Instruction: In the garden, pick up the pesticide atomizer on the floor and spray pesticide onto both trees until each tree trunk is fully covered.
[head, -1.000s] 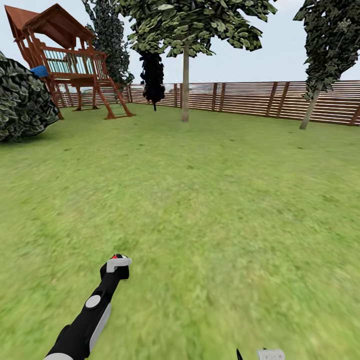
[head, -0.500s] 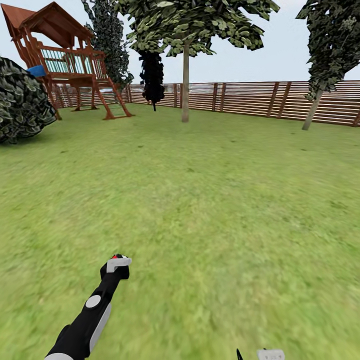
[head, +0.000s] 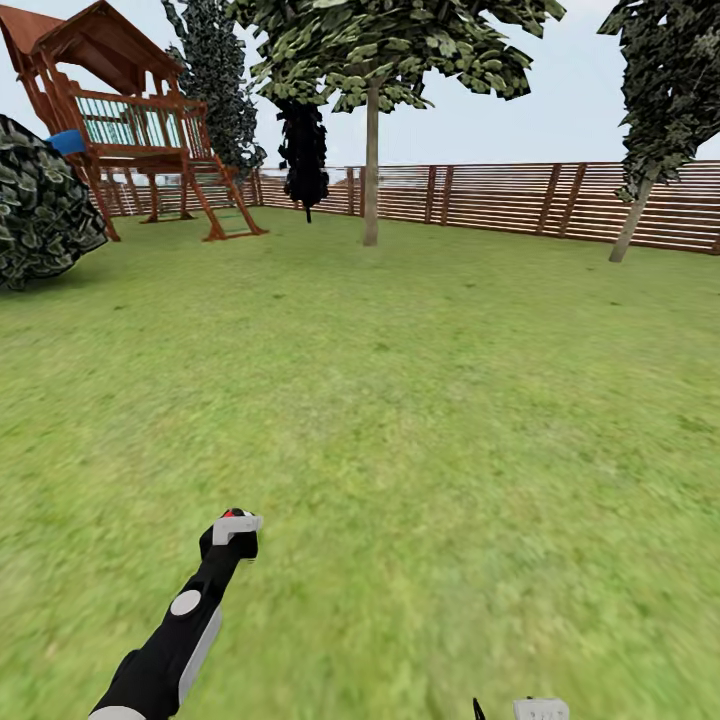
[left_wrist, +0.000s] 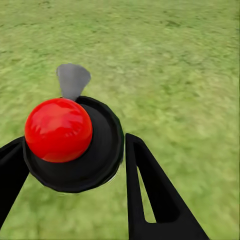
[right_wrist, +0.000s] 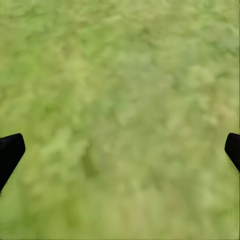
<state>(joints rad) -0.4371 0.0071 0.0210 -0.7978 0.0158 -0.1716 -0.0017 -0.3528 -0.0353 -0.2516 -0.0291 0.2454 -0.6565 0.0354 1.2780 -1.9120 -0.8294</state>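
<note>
Left wrist view: the left gripper (left_wrist: 75, 165) is clamped on the atomizer (left_wrist: 72, 145), a round black body with a glossy red ball on it and a small grey nozzle at its far side. One black finger (left_wrist: 150, 195), with a slot cut through it, presses against the body; the other is cut off by the frame edge. Below lies blurry, mottled green grass (left_wrist: 175, 60).

In the head view the left arm (head: 175, 630), black with grey patches, reaches out over the lawn, and the atomizer shows as a tiny red and grey speck at its tip. Far off stand a brown slatted wooden fence (head: 500, 200), a wooden play tower (head: 120, 120), a round leafy bush (head: 40, 210) cut off at the side, and slim-trunked trees (head: 371, 150).

The right gripper (right_wrist: 120, 150) hangs open over the grass, its black fingertips wide apart at the frame's edges.
</note>
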